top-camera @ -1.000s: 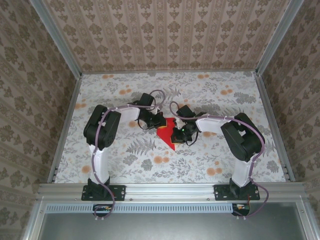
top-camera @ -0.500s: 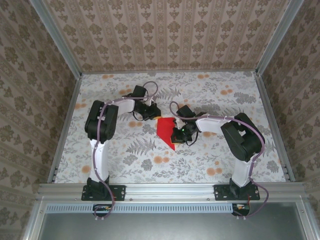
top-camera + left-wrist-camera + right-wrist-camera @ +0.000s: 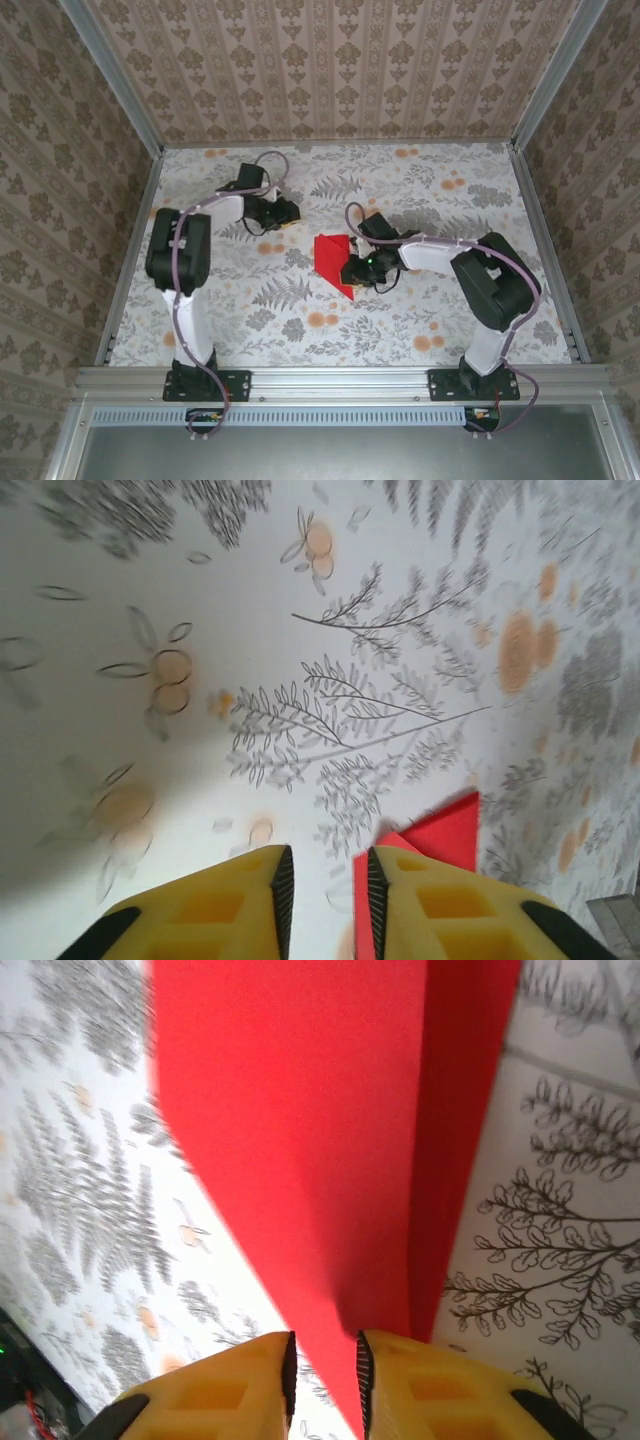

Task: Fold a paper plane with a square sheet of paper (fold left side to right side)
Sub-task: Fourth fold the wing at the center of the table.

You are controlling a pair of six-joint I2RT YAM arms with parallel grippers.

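Note:
The square sheet of paper [image 3: 330, 258] lies near the middle of the table as a creased red piece whose point faces the near edge. My right gripper [image 3: 350, 272] is at its right edge. In the right wrist view the red paper [image 3: 300, 1110] runs down between the yellow fingers [image 3: 420, 1390]. The jaws stand slightly apart, so the right gripper [image 3: 324, 1365] is open around the fold. My left gripper [image 3: 290, 212] is off to the back left, clear of the paper. It is open and empty [image 3: 325, 880], with a red corner [image 3: 445, 830] showing past its right finger.
The table [image 3: 440, 190] carries a floral cloth with printed orange flowers. Wallpapered walls [image 3: 340, 70] close in the back and both sides. A metal rail [image 3: 340, 380] runs along the near edge beside the arm bases.
The left gripper has let go of the paper, pulled away to the back left and opened. The right gripper's jaws have parted slightly. The paper now lies flatter.

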